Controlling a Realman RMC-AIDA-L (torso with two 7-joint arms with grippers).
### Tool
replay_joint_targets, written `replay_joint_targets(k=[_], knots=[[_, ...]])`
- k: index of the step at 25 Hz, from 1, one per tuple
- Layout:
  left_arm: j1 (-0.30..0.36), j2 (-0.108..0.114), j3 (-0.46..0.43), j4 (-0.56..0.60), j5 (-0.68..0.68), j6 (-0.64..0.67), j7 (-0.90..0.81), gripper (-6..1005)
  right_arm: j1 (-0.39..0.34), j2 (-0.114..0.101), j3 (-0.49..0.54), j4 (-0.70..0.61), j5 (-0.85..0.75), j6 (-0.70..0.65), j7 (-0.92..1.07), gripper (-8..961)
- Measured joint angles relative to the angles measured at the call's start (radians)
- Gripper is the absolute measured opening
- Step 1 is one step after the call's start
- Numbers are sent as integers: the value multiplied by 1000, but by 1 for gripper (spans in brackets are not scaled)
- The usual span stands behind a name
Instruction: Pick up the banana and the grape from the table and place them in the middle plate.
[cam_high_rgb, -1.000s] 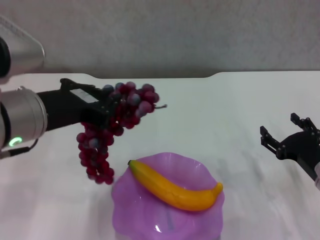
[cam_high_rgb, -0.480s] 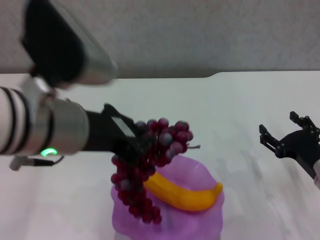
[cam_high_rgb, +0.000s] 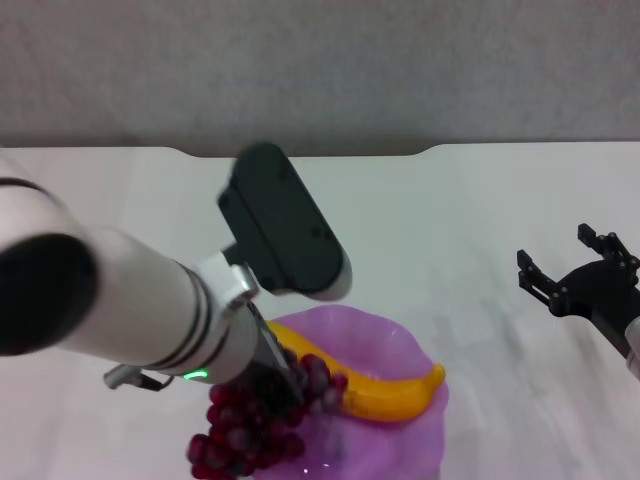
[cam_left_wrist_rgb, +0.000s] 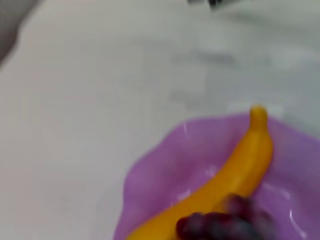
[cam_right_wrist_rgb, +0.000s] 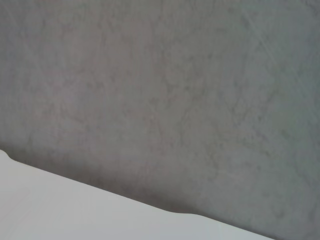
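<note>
Grape (cam_high_rgb: 255, 425) over middle plate (cam_high_rgb: 405, 345) (banana (cam_high_rgb: 385, 395) inside)

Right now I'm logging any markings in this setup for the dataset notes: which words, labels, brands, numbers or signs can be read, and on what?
None: no readable text in any view.
The banana, the grape, the middle plate and the table carry no print.
The left arm shows only a green light, not a word or sign.
The left gripper and the right gripper bear no legible label.
</note>
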Motion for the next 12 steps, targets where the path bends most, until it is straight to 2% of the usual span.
replay_joint_targets(k=[2,5,12], knots=[[-31,-1,22,-64,0,13,-15,141,1,0,0,-2,0,0,0,887],[-43,-4,40,-99,-1,47,-31,162,1,0,0,-2,0,0,0,887],[-26,-2,71,-56,10,97,-48,234,1,0,0,-3,3,3,0,888]])
